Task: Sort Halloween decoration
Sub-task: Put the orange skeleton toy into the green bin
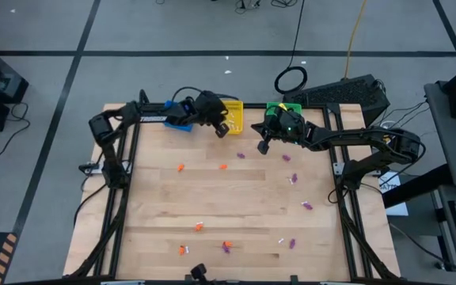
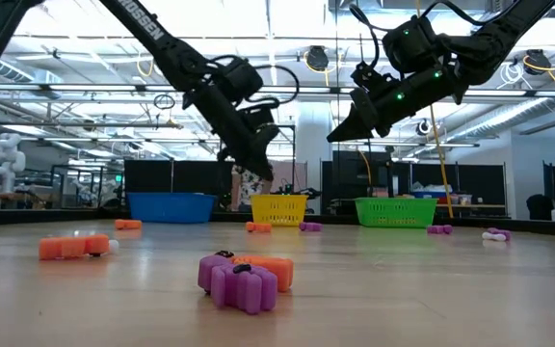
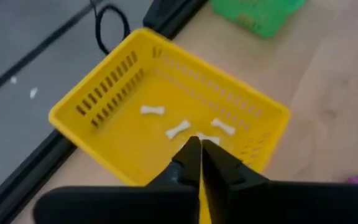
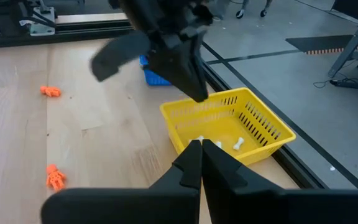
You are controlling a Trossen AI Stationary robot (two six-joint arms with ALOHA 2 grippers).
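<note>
While closed, left gripper (image 3: 200, 148) overhangs bones (image 3: 178, 129).

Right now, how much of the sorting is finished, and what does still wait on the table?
Done: at least three white bone trinkets lie in the yellow basket. In hand: the left gripper hangs over that basket, fingers closed, nothing visible between them; the right gripper hovers near the green basket, fingers together. Left: many orange trinkets and purple trinkets lie scattered on the table.
</note>
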